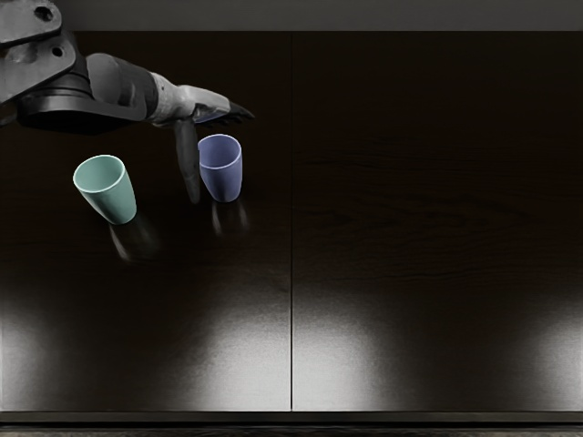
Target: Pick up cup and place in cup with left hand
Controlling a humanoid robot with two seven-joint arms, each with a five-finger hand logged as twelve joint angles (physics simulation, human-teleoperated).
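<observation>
Item: one tapered periwinkle-blue cup, smooth, probably plastic [221, 173], upright on the dark wood-grain table [401, 246]. Item: one tapered pale-green cup, similar make [109, 191], upright, set apart to the left. Item: grey robotic left hand [193, 105], open, empty; thumb just beside the blue cup, fingers extended beyond its rim. Step, by my reading: lining up the grasp. Next required: close round the blue cup, then lift.

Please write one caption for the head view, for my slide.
Head view: left hand open beside the blue cup, green cup standing nearby.
</observation>
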